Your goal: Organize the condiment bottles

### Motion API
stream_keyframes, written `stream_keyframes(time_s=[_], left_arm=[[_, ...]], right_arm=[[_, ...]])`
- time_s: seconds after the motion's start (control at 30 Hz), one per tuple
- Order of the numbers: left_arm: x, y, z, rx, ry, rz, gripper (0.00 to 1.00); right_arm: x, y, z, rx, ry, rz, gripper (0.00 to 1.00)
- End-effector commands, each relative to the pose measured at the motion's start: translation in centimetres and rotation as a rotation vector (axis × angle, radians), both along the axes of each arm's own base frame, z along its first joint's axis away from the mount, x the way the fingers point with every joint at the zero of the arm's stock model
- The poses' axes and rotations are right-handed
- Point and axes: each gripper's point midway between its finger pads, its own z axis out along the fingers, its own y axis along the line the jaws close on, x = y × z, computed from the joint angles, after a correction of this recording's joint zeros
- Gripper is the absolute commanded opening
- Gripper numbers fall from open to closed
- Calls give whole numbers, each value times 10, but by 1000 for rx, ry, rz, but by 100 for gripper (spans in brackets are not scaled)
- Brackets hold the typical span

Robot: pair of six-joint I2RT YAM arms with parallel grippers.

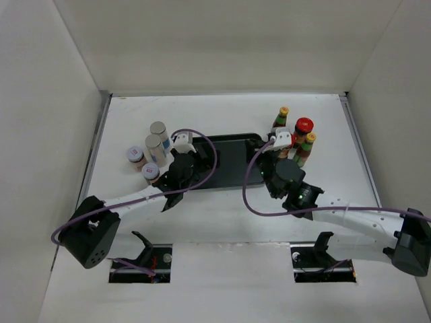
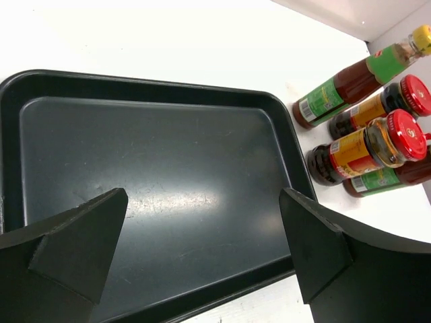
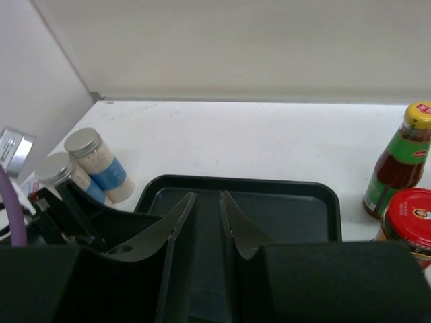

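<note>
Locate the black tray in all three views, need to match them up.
Top external: black tray at table centre, between the two arms.
Left wrist: fills the left and middle of the picture, seen past open jaws; red-lidded jars just off its right edge.
Right wrist: lower centre, behind nearly closed jaws.
Shared landmark: a red-lidded jar beside the tray, in every view.

Left hand [image 2: 202, 249] spread wide, right hand [image 3: 207, 222] nearly closed and holding nothing, both arms reaching forward
</note>
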Motion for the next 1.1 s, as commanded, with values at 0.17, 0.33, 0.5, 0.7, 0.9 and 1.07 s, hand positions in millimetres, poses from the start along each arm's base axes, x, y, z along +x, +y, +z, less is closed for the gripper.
stream_keyframes(time_s=[0.17,0.33,0.5,0.7,0.9,1.07], left_arm=[[-9,3,34,-35,-101,-1,100],[-13,7,40,-27,-128,13,100],[-18,17,46,-39,-161,18,100],[-22,9,48,-73,-177,-33,80],[-24,1,43,-74,-184,-75,41],[-22,3,43,-91,-182,-68,54]], right_arm=[[32,-37,57,129,-31,-124,25],[70,-86,64,67,23,-304,21],[113,-147,46,-5,109,-481,36],[163,-165,10,-78,245,-461,71],[194,-156,-18,-94,305,-394,78],[209,-155,-42,-104,346,-400,78]])
